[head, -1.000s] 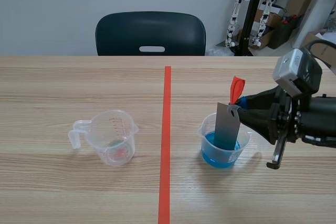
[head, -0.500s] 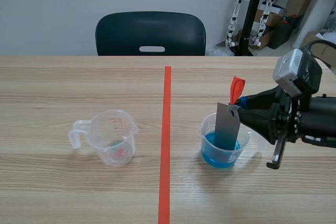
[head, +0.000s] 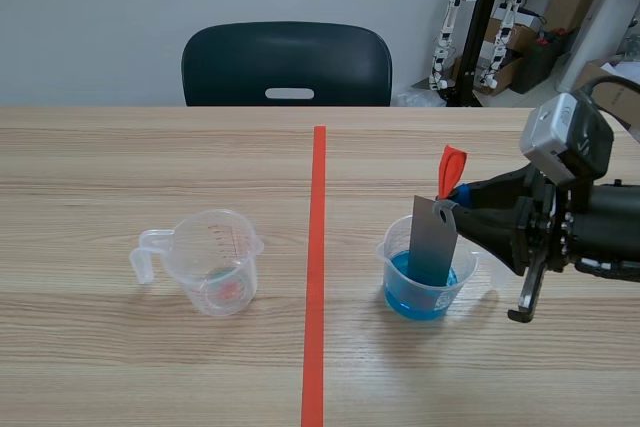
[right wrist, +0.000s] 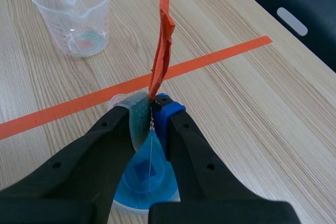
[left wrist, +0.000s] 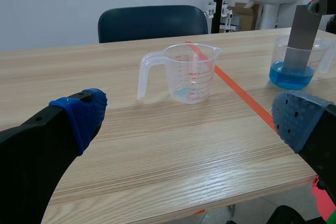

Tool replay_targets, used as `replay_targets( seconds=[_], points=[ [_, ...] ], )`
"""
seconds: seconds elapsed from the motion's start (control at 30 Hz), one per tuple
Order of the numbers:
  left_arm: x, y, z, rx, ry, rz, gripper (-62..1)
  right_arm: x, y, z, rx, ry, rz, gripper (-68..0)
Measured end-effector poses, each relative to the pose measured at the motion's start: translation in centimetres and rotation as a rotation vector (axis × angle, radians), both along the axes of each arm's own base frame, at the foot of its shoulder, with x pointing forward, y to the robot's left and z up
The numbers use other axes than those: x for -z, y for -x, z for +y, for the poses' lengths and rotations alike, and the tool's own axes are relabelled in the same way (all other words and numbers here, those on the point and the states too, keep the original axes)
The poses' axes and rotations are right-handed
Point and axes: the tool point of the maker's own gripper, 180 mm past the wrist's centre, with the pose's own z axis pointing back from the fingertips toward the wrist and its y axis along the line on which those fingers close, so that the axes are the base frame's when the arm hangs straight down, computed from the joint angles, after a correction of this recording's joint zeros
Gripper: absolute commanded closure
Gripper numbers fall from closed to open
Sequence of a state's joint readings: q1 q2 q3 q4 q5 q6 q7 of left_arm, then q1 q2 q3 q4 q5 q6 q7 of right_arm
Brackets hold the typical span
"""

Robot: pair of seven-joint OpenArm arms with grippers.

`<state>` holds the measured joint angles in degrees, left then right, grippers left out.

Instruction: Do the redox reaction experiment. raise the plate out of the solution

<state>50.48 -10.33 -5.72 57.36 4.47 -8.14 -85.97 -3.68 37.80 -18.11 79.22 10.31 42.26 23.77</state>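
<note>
A grey metal plate (head: 433, 239) stands with its lower end in the blue solution of a clear cup (head: 427, 277), right of the tape line. An orange-red ribbon (head: 449, 169) is tied to the plate's top, and my right gripper (head: 458, 193) is shut on that ribbon above the cup. In the right wrist view the ribbon (right wrist: 161, 51) rises from between the pads (right wrist: 137, 119), with the cup (right wrist: 147, 179) under them. The left wrist view has the plate (left wrist: 304, 32) and cup (left wrist: 295, 66) far ahead to the right of my open left gripper (left wrist: 186, 121).
A clear measuring cup with a handle (head: 213, 262) stands left of the orange-red tape line (head: 316, 267), a little residue at its bottom. A dark chair (head: 287, 65) sits behind the table's far edge. Robot parts and boxes (head: 500, 27) stand beyond at the right.
</note>
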Motion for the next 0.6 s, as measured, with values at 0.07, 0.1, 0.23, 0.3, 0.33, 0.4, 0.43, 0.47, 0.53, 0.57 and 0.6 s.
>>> replay_targets(
  seconds=[0.07,0.1,0.23,0.3,0.33,0.4,0.43,0.47,0.53,0.57,0.6],
  points=[
    [0.00,0.00,0.00,0.000,0.000,0.000,-62.3,-0.04,0.00,0.01,-0.001,-0.002,-0.001,-0.6],
    [0.00,0.00,0.00,0.000,0.000,0.000,-62.3,-0.04,0.00,0.01,-0.001,-0.002,-0.001,-0.6],
    [0.00,0.00,0.00,0.000,0.000,0.000,-62.3,-0.04,0.00,0.01,-0.001,-0.002,-0.001,-0.6],
    [0.00,0.00,0.00,0.000,0.000,0.000,-62.3,-0.06,0.00,0.02,-0.001,-0.003,-0.002,-0.6],
    [0.00,0.00,0.00,0.000,0.000,0.000,-62.3,-0.10,-0.01,0.03,0.001,-0.006,-0.001,-0.6],
    [0.00,0.00,0.00,0.000,0.000,0.000,-62.3,-0.35,-0.08,0.06,0.007,-0.026,0.002,-0.6],
    [0.00,-0.01,0.00,0.000,0.000,0.000,-62.3,-0.44,-0.11,0.07,0.009,-0.031,0.002,-0.6],
    [0.00,-0.01,0.00,0.000,0.000,0.000,-62.3,-0.43,-0.11,0.06,0.009,-0.031,0.002,-0.6],
    [0.00,-0.01,0.00,0.000,0.000,0.000,-62.3,-0.42,-0.11,0.02,0.009,-0.029,0.002,-0.6],
    [0.00,-0.01,0.00,0.000,0.000,0.000,-62.3,-0.45,-0.11,-0.09,0.010,-0.029,0.004,-0.6],
    [0.00,-0.01,0.00,0.000,0.000,0.000,-62.3,-0.64,-0.19,-0.26,0.016,-0.039,0.007,-0.6]
  ],
)
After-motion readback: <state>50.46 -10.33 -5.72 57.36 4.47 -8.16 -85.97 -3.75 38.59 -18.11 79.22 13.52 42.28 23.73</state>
